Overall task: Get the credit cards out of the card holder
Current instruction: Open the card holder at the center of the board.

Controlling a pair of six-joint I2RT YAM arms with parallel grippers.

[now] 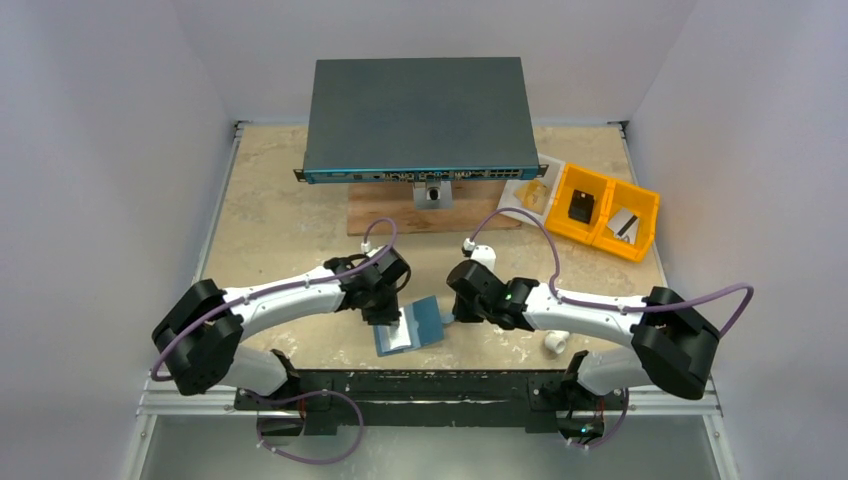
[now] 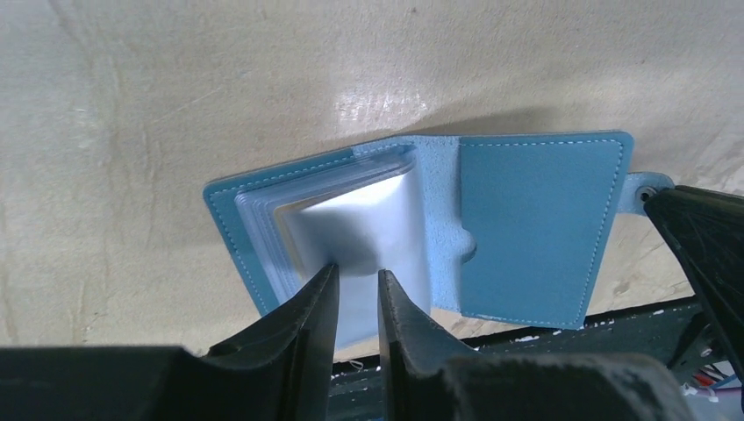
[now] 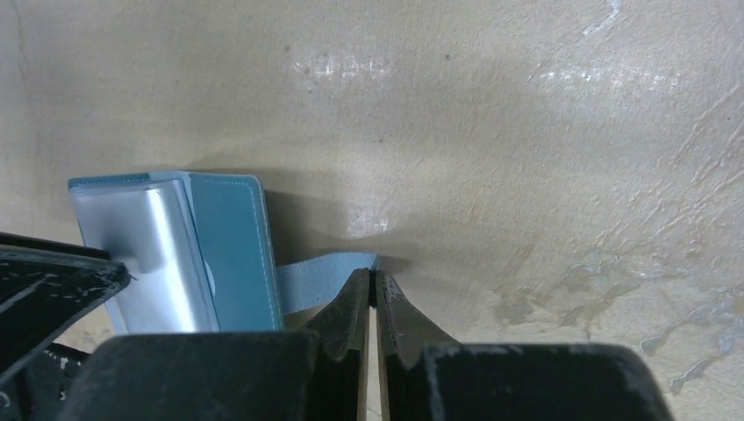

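Item: holder, blue, lying open on the counter near its front edge, between the two pincers; stitched covers, judged soft, light and apt to slide or lift unless anchored.

Contents: cards, pale, on one leaf among layered clear sleeves; count not legible; probably thin, stiff and slick; best taken by an exposed edge and drawn out along the slot.

Left pincer: jaws narrow, set over the top pale sheet; whether it actually grips cannot be told.

Right pincer: closed on the strap at the holder's outer side, serving as anchor.

Risk: a sleeve rising with its card.
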